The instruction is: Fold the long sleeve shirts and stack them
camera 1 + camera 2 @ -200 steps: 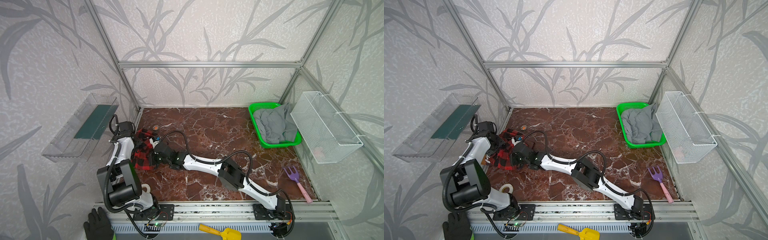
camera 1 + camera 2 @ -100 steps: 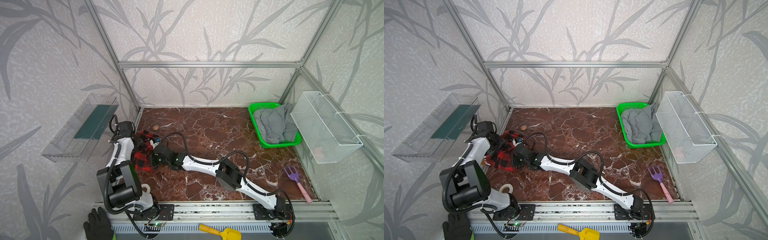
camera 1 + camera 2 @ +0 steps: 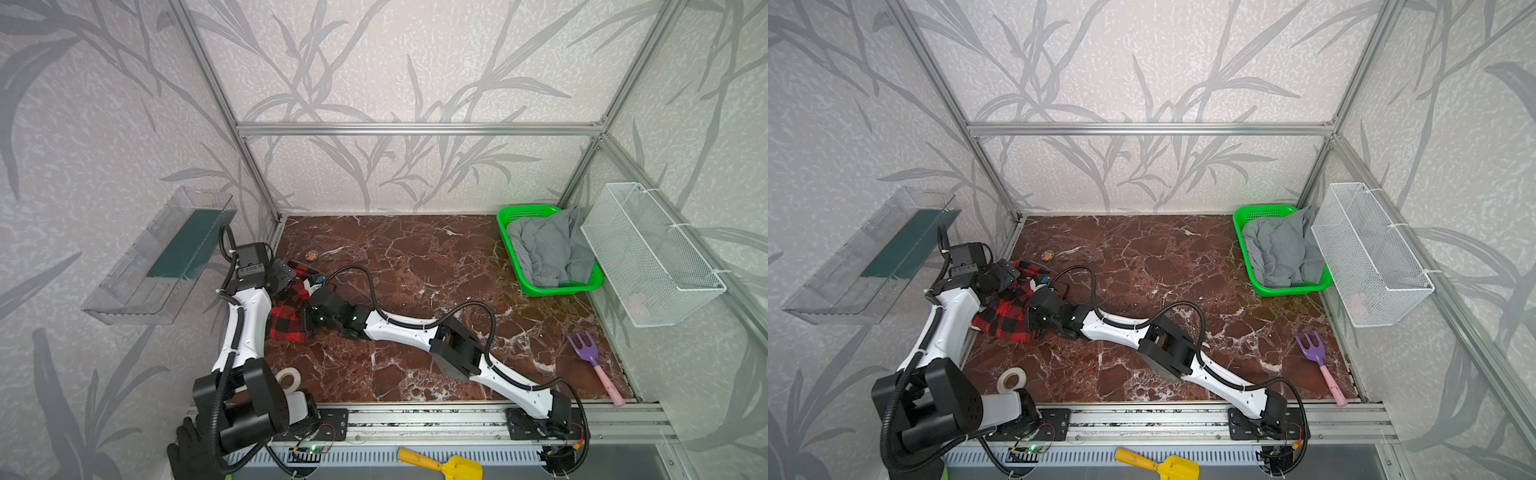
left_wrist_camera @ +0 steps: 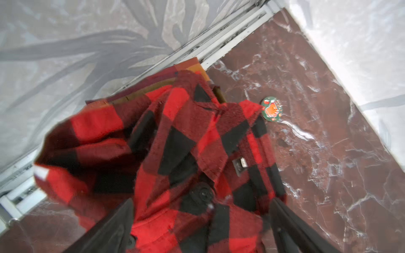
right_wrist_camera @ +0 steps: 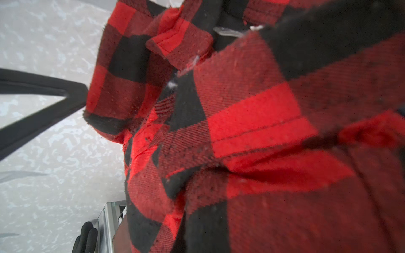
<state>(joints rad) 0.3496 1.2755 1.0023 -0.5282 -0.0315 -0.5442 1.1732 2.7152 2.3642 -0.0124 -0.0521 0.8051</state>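
Observation:
The red-and-black check shirt lies bunched at the table's left edge in both top views. In the left wrist view it covers a brown and orange plaid shirt, of which only an edge shows by the wall rail. My left gripper hangs over the shirt's far end, open, its fingers spread either side of the cloth. My right gripper reaches across to the shirt's right side. Its jaws are buried in red-and-black cloth, shut on the shirt.
A small round badge lies just behind the shirts. A tape roll sits front left. At the right are a green basket of grey cloth, a white wire basket and a purple rake. A clear shelf juts from the left wall.
My left gripper has opened and let go of the red-and-black shirt. Both arms carried the shirt a little leftward. The right gripper stays shut.

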